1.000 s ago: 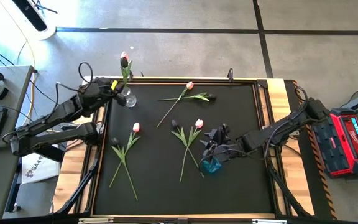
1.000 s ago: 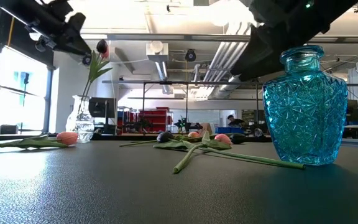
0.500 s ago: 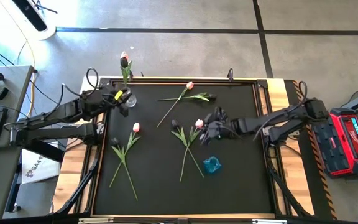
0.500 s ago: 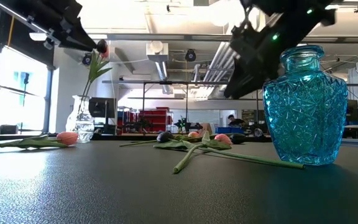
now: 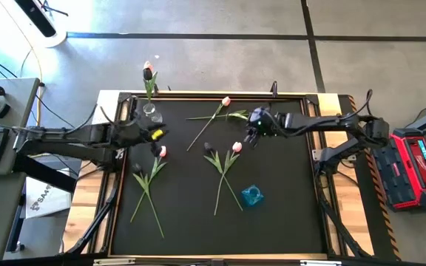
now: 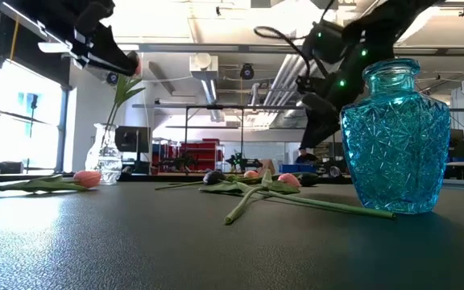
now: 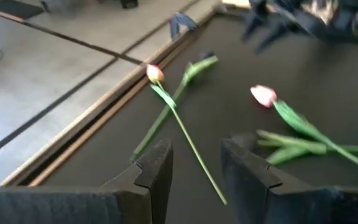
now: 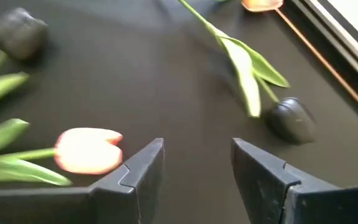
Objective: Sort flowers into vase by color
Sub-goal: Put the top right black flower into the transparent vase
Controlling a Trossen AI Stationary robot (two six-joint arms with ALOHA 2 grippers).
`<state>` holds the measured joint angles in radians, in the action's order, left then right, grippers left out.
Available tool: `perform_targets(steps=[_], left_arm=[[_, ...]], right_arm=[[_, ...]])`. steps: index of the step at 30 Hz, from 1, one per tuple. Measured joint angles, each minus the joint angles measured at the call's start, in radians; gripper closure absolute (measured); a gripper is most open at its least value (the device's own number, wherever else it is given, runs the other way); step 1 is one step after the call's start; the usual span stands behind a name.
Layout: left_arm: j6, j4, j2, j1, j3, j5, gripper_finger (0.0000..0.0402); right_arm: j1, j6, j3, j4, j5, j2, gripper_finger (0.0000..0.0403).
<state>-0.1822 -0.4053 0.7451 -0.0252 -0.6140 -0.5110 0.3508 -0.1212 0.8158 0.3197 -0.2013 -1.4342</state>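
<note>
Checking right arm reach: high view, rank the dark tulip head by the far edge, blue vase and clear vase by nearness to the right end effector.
From the right end effector:
1. Dark tulip head, right beside it, far edge.
2. Blue vase, nearer the front.
3. Clear vase, far-left corner.

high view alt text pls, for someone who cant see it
Seen from above, two dark arms reach over a black table mat strewn with pink and dark artificial tulips, both open end effectors empty. A clear glass vase already holds flowers; a blue cut-glass vase stands empty.
</note>
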Motion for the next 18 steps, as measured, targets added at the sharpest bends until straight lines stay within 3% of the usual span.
perform_targets(steps=[9,18], left_arm=[[-0.027,0.092,0.189,0.09,0.0,0.0,0.028],[-0.021,0.173,0.338,0.099,-0.001,0.0,0.028]], right_arm=[[0.162,0.328,0.025,0.024,0.061,-0.022,0.0229],[0.269,0.548,0.3,0.233,0.165,-0.229,0.024]])
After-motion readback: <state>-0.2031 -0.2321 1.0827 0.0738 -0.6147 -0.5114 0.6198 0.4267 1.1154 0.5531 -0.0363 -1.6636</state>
